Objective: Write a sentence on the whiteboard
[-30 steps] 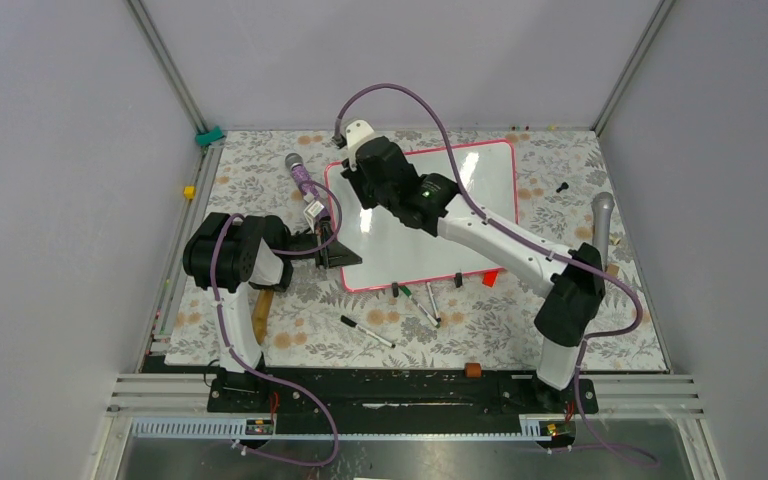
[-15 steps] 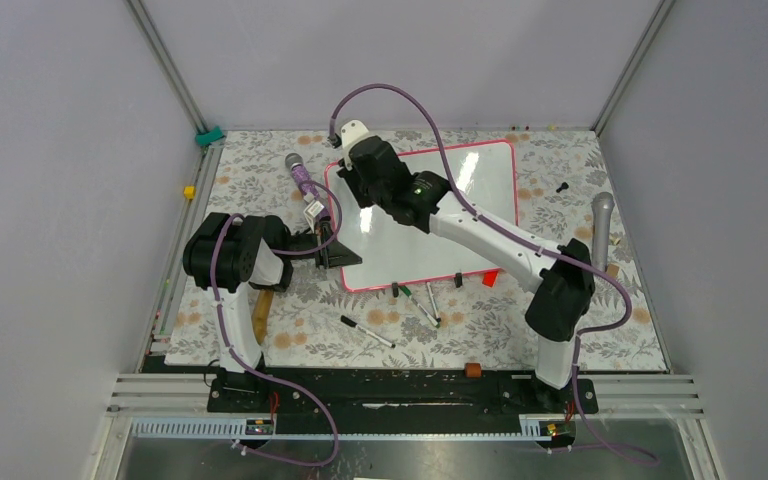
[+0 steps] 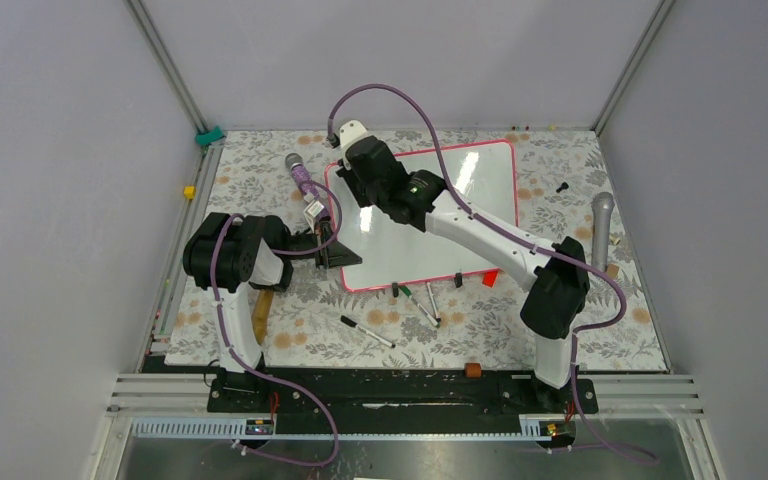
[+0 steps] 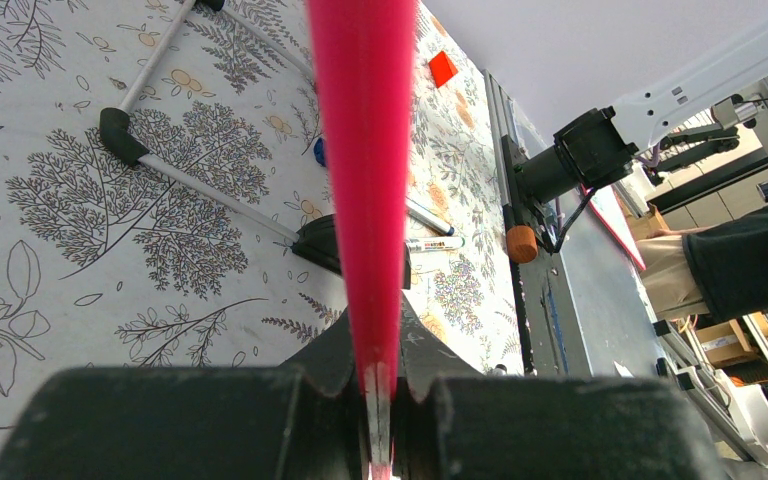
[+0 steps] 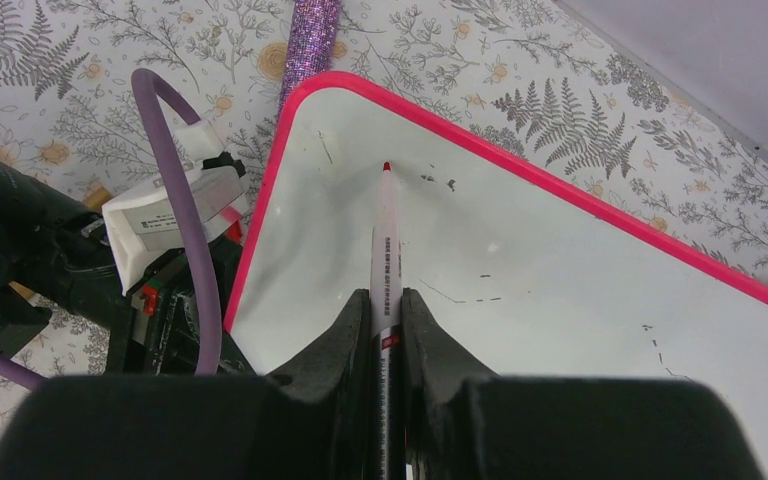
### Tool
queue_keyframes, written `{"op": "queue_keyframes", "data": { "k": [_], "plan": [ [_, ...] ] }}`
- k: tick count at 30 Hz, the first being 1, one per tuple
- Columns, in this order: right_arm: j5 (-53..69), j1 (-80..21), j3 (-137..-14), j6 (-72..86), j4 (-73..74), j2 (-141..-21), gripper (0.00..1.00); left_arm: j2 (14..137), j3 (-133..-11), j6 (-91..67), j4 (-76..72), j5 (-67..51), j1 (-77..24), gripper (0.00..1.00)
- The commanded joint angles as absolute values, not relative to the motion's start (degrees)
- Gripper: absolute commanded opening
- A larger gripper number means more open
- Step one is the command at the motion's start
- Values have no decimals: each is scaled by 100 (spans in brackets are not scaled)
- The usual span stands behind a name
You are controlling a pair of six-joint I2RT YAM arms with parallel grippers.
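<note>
On floral cloth whiteboard lying flat, left gripper pinching its left frame edge. Above whiteboard, right gripper squeezing red marker — tip pointing at whiteboard's far-left corner, contact unclear. Loose markers lying just past whiteboard's near edge.

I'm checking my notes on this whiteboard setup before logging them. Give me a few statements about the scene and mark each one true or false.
1. The right end effector grips a marker with a red tip. True.
2. The left end effector is open and apart from the whiteboard. False: it is shut on the board's pink frame.
3. A full sentence is written on the board. False: only a few faint, scattered marks show on its surface.
4. Some loose markers lie on the floral tablecloth by the board's near edge. True.
</note>
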State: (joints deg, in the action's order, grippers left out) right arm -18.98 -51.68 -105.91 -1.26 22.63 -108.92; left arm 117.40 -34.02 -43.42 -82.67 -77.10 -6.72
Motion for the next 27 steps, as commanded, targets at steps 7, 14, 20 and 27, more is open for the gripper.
{"op": "queue_keyframes", "data": {
  "k": [7,14,20,27],
  "plan": [
    [-2060,-5150,-10842,-178,2406,-10944,0,11665,-3328,-4122,-8420,-7702,-674,0],
    [-2057,-5150,-10597,-152,2422,-10815,0,11641,-3311,-4096,-8420,-7708,-675,0],
    [-2070,-5150,-10330,-158,2422,-10643,0,11638,-3306,-4100,-8416,-7720,-677,0],
    [-2118,-5151,-9995,-158,2420,-10441,0,11634,-3312,-4079,-8420,-7712,-677,0]
  ]
}}
